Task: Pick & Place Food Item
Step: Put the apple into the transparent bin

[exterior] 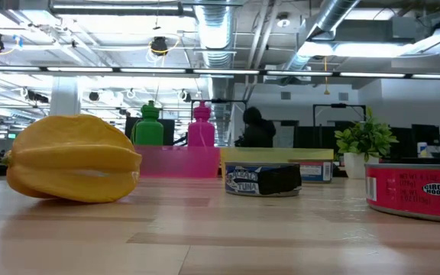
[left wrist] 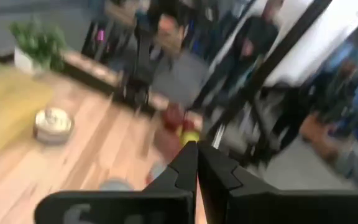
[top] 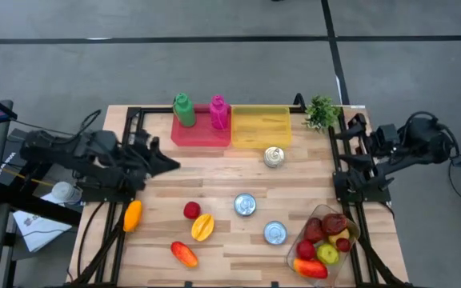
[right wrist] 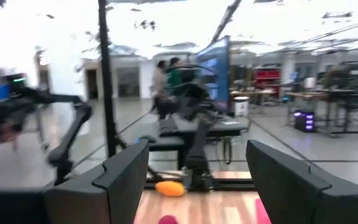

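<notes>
The starfruit [top: 202, 226] lies on the table [top: 214, 172] toward the front, between a red fruit [top: 191, 210] and a can [top: 245, 205], well apart from both my grippers. It is yellow, ribbed, lying on its side; in the low view [exterior: 73, 158] it looms large and close. My left gripper [top: 169, 162] hangs over the table's left part, fingers [left wrist: 194, 163] pressed together, empty. My right gripper [top: 336, 134] is moving at the right edge by the plant [top: 321, 112], fingers [right wrist: 129, 177] spread, holding nothing. A bowl [top: 324, 214] of fruit sits at the front right corner.
</notes>
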